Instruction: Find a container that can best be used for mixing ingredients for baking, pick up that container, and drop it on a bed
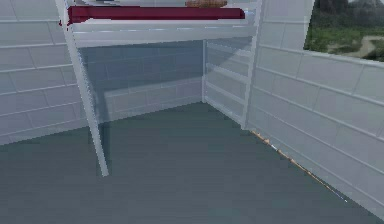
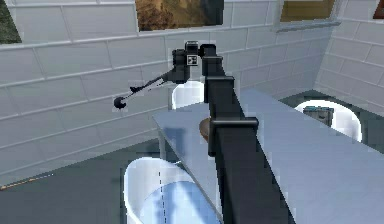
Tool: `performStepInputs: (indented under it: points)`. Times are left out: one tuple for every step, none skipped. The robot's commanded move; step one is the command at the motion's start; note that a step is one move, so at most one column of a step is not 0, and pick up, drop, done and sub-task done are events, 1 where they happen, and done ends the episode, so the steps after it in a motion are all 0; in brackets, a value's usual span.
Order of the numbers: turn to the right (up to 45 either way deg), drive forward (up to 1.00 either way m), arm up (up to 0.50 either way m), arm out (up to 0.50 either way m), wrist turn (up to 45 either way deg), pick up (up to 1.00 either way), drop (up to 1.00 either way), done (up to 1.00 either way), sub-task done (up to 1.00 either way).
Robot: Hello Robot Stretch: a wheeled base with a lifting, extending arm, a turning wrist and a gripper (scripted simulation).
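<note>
It is judged that little of the task is done. Nothing is held by the tool (image 2: 122,101): only bare wall (image 2: 60,90) is seen behind its far end. How its fingers are set cannot be told.

A small brown round thing (image 2: 204,127) is seen on the table (image 2: 300,150). It lies right beside the arm (image 2: 235,150) and is partly hidden by it. It may be the mixing bowl, but that cannot be told for sure. So the bowl is not yet picked up, and it is not yet dropped on a bed.

A bed (image 1: 150,13) is seen in the forward view. It is a high bed with a red top, and bare floor (image 1: 180,160) is seen under it. Something orange (image 1: 205,3) lies on it at the picture's top edge. So the place for the drop is likely found.

The arm is stretched far out across the table, toward the wall. The tool is held up in the air, clear of the table. It is pointed to the arm side view's left and a bit down. White chairs (image 2: 185,95) are set around the table.
</note>
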Motion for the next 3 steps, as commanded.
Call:
performStepInputs:
  points:
    - [0.0,0.0,0.0,0.0,-45.0,0.0,0.0,0.0,0.0]
    - [0.0,0.0,0.0,0.0,-9.0,0.0,0.0,0.0,0.0]
    - [0.0,0.0,0.0,-0.48,0.0,0.0,0.0,0.0,0.0]
